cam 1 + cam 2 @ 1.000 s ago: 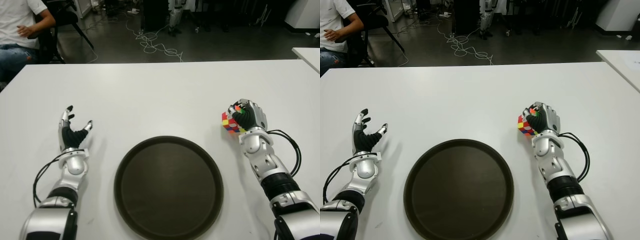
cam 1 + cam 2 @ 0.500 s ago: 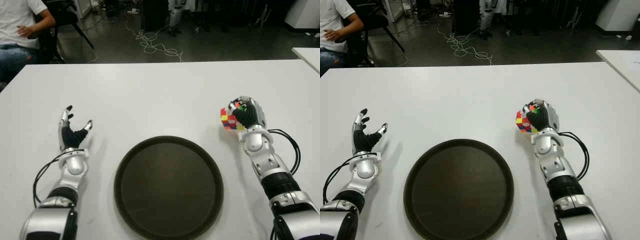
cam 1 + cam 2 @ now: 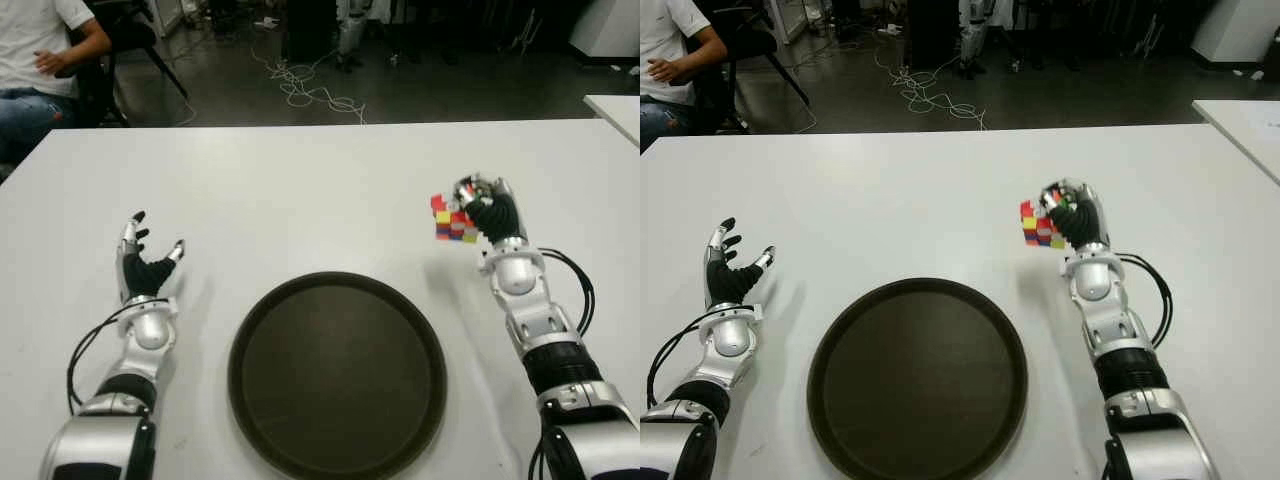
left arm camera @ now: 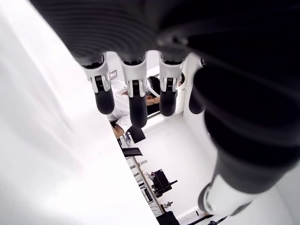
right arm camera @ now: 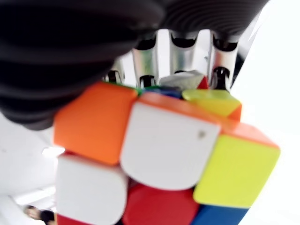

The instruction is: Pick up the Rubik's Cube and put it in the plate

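Above the white table (image 3: 320, 190), right hand (image 3: 487, 212) grips the Rubik's Cube (image 3: 449, 218) beyond the dark plate (image 3: 337, 372); left hand (image 3: 143, 267) lies open-fingered left of it.

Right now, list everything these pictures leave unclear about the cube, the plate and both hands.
- Rubik's Cube: its right side is covered by the right robot hand in the eye views; the right wrist view shows only part of it.
- Whether the cube clears the table: neither eye view settles it.
- Plate: its near rim is cut by the bottom edge of the left eye view.
- Left robot hand: open; contact with the table cannot be told.
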